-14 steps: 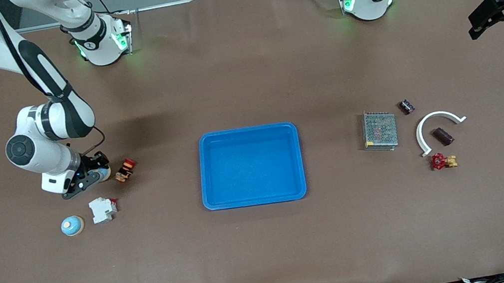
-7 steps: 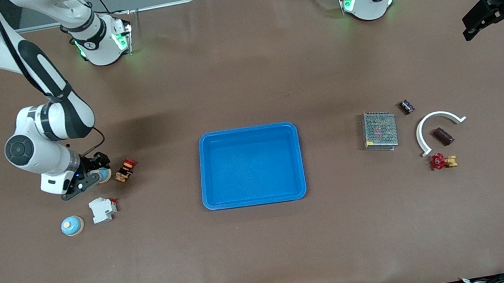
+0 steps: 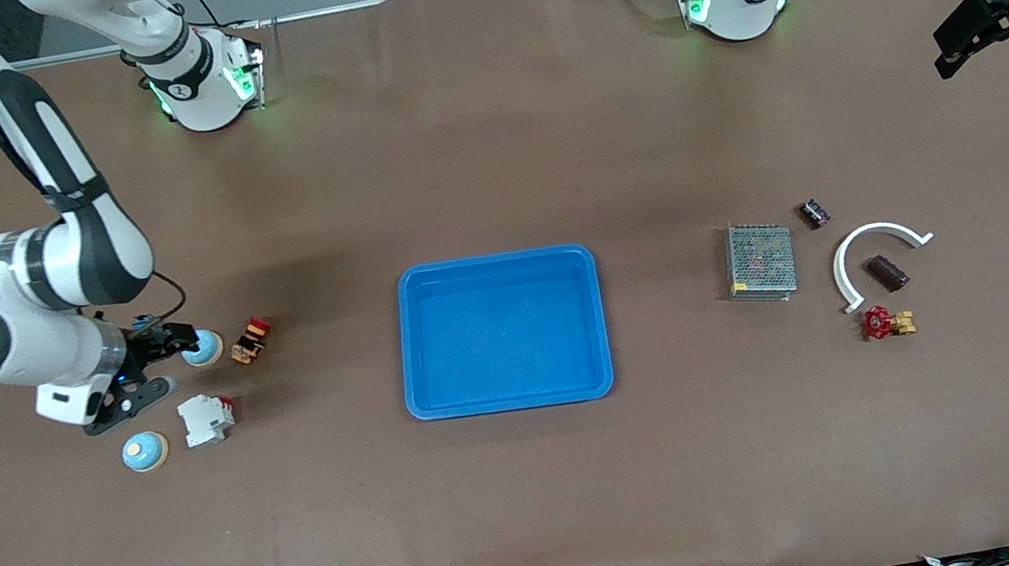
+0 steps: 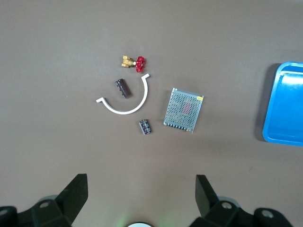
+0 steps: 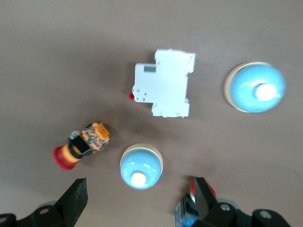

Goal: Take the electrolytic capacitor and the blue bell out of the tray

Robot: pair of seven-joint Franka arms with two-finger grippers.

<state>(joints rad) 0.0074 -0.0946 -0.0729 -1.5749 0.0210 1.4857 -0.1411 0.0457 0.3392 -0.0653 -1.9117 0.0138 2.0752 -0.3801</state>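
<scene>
Right gripper (image 3: 142,371) hangs well above the table at the right arm's end, fingers spread wide, nothing between them. Small blue dome bell on a cream base (image 3: 202,348) sits on the brown table surface (image 3: 539,500) below the fingertips, clear of both pads in the right wrist view. A second blue dome bell (image 3: 145,451) lies nearer the front camera, beside a white plastic breaker block (image 3: 206,418). A small orange-and-black part with a red cap (image 3: 250,340) lies just beside the first bell.

Shallow bright-blue rectangular plastic tray (image 3: 501,332) sits mid-table, well apart from the bells, nothing in it. No capacitor-like part in the tray either; both removals look done.

Judgement: the step in hand is the retreat. Keep lifting first, fingers kept spread, so neither pad clips the dome or nudges the red-capped part.

Left gripper (image 3: 991,29) waits high over the table's edge at the left arm's end, fingers apart, empty.
</scene>
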